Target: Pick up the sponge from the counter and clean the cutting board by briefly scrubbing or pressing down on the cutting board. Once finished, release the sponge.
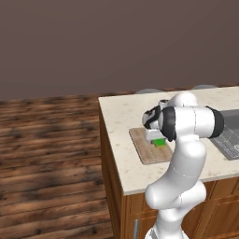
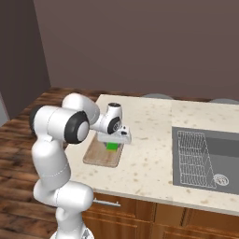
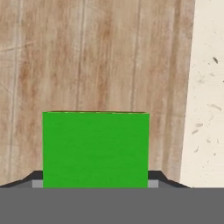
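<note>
One small bright green rectangular sponge (image 3: 95,149) sits clamped between the jaws of the white arm's two-finger gripper (image 3: 95,183), which are drawn in tight against its two sides. In the hand view the green block covers the lower middle, with the flat light-brown wooden cutting board (image 3: 87,57) behind it and the beige speckled stone-look worktop (image 3: 208,87) along the right. From the left base view the sponge (image 1: 160,142) is low over the board (image 1: 145,150), under the gripper (image 1: 158,140), near the worktop's (image 1: 121,116) left end. The right base view shows a sunken grey sink (image 2: 205,158) with a wire rack, well apart from the board (image 2: 100,156).
</note>
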